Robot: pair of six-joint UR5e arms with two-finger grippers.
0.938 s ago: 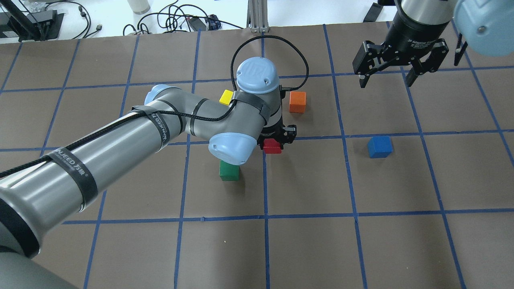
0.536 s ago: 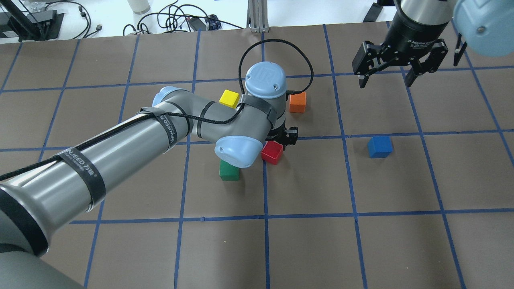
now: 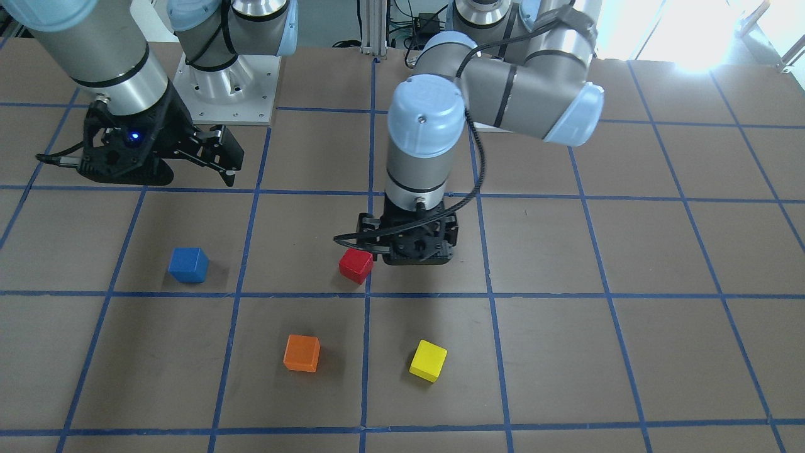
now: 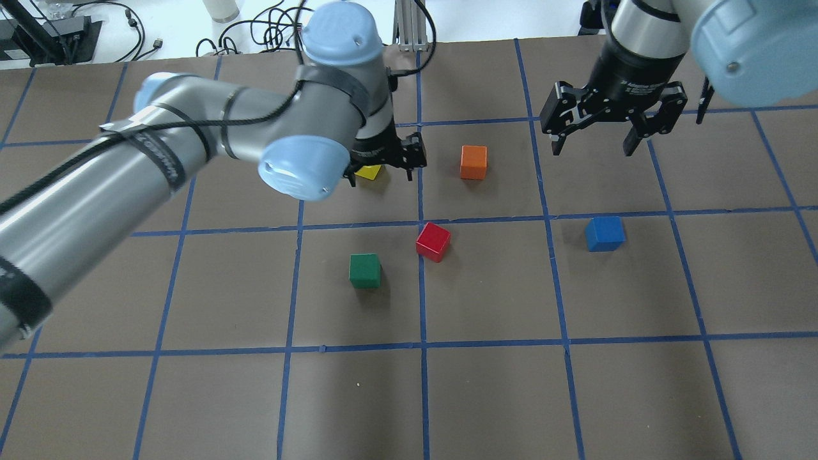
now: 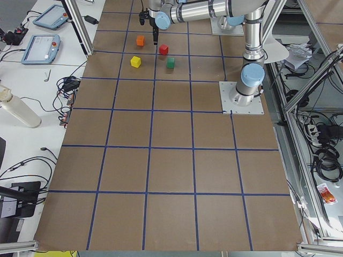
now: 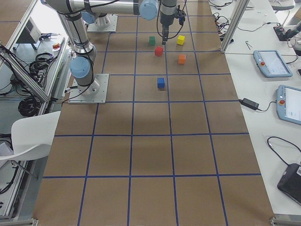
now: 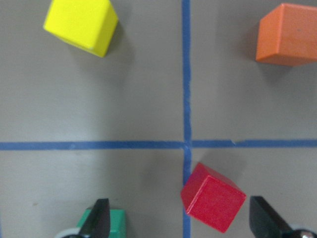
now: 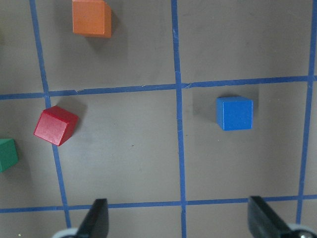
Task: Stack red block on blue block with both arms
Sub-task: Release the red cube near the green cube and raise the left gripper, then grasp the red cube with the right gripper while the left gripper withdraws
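Note:
The red block [image 4: 433,241] lies on the table beside a blue tape crossing, turned slightly askew. It also shows in the front view [image 3: 356,265] and in the left wrist view [image 7: 213,197]. My left gripper [image 4: 381,167] hangs open and empty well above the table, with the red block below between its fingertips [image 7: 99,218]. The blue block [image 4: 604,233] sits alone to the right and shows in the right wrist view [image 8: 235,113]. My right gripper [image 4: 591,148] is open and empty, raised beyond the blue block.
A green cube [image 4: 365,270] sits just left of the red block. An orange cube [image 4: 473,161] and a yellow cube [image 4: 369,171] lie farther back. The brown mat [image 4: 486,383] carries a blue tape grid. Cables lie past the far edge.
My left gripper has risen off the red block and moved back and left. The red block stays on the table, uncovered. My right gripper has shifted slightly left.

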